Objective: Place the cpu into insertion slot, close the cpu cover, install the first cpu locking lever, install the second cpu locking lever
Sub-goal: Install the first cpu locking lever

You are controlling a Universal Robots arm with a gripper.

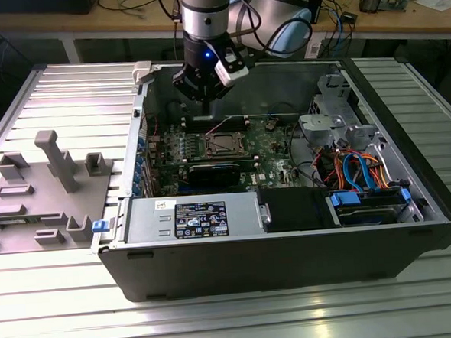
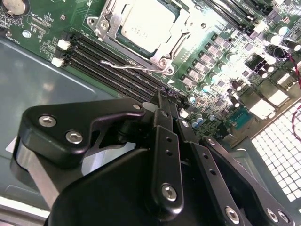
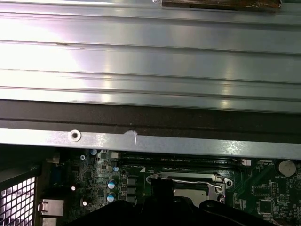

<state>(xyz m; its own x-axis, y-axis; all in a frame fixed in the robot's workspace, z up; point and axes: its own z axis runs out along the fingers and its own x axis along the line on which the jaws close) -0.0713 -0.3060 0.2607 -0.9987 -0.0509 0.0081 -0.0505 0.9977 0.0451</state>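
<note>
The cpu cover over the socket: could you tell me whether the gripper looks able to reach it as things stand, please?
Probably yes. The gripper hangs inside the open case above the board, and the cpu cover lies exposed, with nothing standing between them in the second wrist view. A thin wire lever runs along one edge of it.

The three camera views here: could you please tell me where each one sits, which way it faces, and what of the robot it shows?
Exterior view: off the arm, above and in front of the open computer case, looking down into it; the arm and gripper hang over the board.
Second wrist view: on the arm, looking down past the gripper at the cpu under the cpu cover.
First wrist view: on the arm, facing the case wall and ribbed table.
Both wrist views share the cpu cover.
</note>
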